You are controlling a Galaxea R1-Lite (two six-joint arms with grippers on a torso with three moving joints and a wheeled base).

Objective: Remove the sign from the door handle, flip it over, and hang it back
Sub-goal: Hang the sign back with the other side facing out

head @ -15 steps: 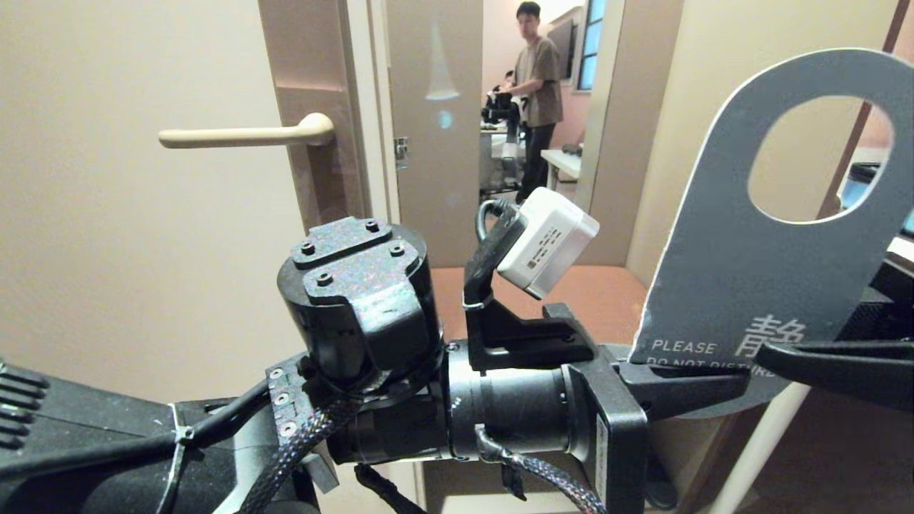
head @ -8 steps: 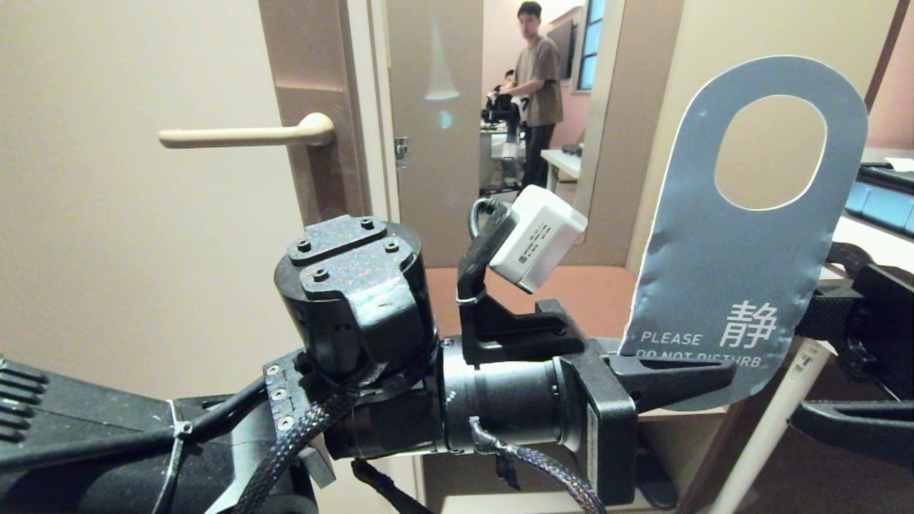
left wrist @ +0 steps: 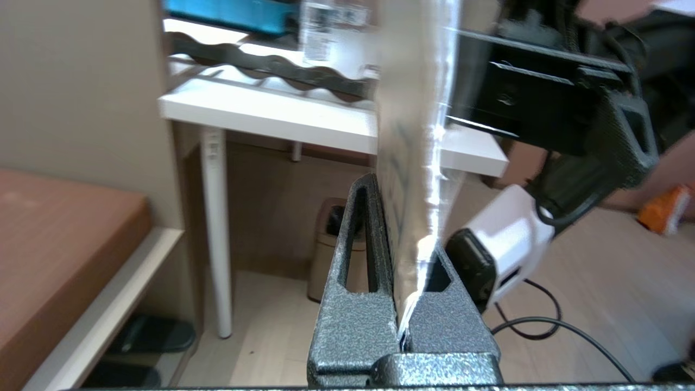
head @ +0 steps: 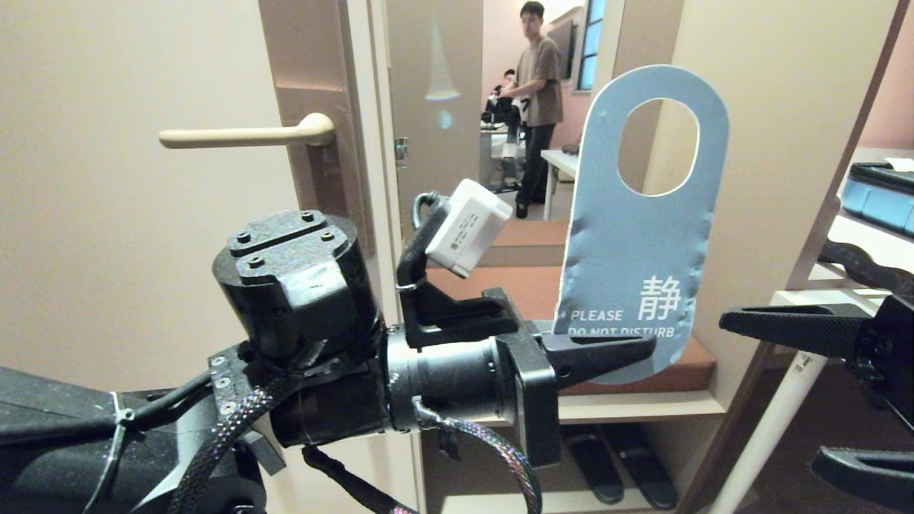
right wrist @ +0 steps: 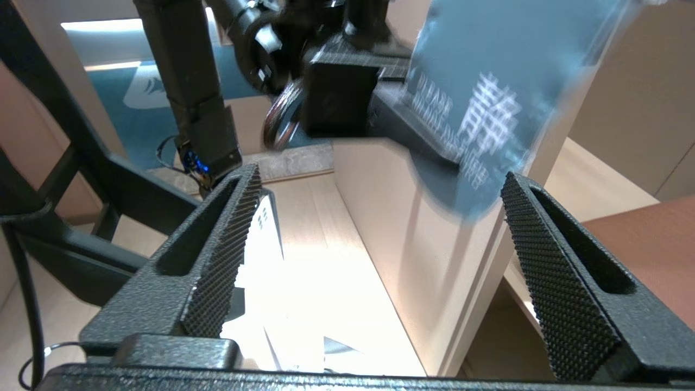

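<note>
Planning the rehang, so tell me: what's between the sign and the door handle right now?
In the head view, the left arm's white wrist camera and the door's edge lie between the sign, clamped by the left gripper, and the bare door handle.

The door handle [head: 246, 134] juts out bare along its whole length, with open wall above and below it. Between it and the sign [head: 639, 214] stand the door edge and the left arm's own wrist camera [head: 468, 227]. The left gripper [head: 628, 348] pinches the sign's bottom edge, the hole at top unobstructed. The right gripper [head: 807, 389] stands apart to the right, jaws wide, with clear space between it and the sign. A white table leg [head: 771, 421] stands close below the right gripper.
</note>
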